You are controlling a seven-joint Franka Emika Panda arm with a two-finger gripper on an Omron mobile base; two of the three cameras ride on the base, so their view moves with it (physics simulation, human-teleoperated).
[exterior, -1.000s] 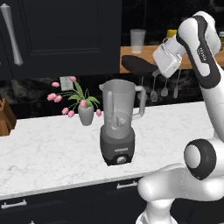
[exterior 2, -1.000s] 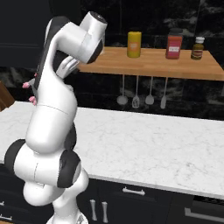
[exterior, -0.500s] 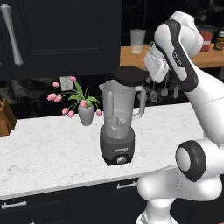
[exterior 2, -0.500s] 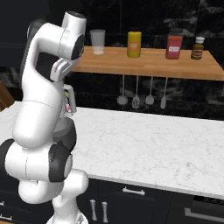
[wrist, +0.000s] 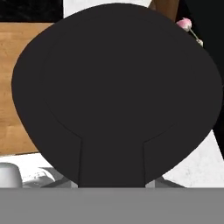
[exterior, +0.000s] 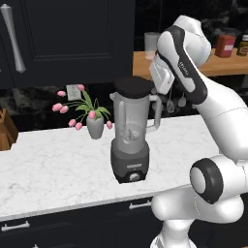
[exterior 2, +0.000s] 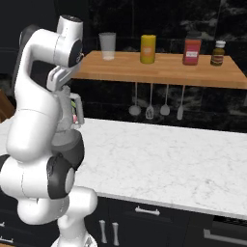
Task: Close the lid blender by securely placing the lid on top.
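Observation:
The blender (exterior: 130,141) stands on the white marble counter (exterior: 48,164), its dark base and knob facing front and its jar handle to the right. The black round lid (exterior: 133,87) lies level at the jar's mouth; whether it touches the rim I cannot tell. My gripper (exterior: 151,88) reaches in from the right and is shut on the lid's right edge. In the hand view the lid (wrist: 113,87) covers nearly everything, and my gripper shows as a grey band below its lower edge. In the right base view my own arm hides part of the blender.
A vase of pink tulips (exterior: 95,127) stands just left of the blender. A wooden shelf (exterior 2: 159,70) behind carries a clear glass (exterior 2: 107,46), a yellow can (exterior 2: 148,48) and jars. Utensils (exterior 2: 149,108) hang below it. A knife block (exterior: 5,133) is at far left.
The arm has swung left and down from beside the shelf, carrying the lid from the right of the blender to the jar's mouth. The gripper has stayed shut.

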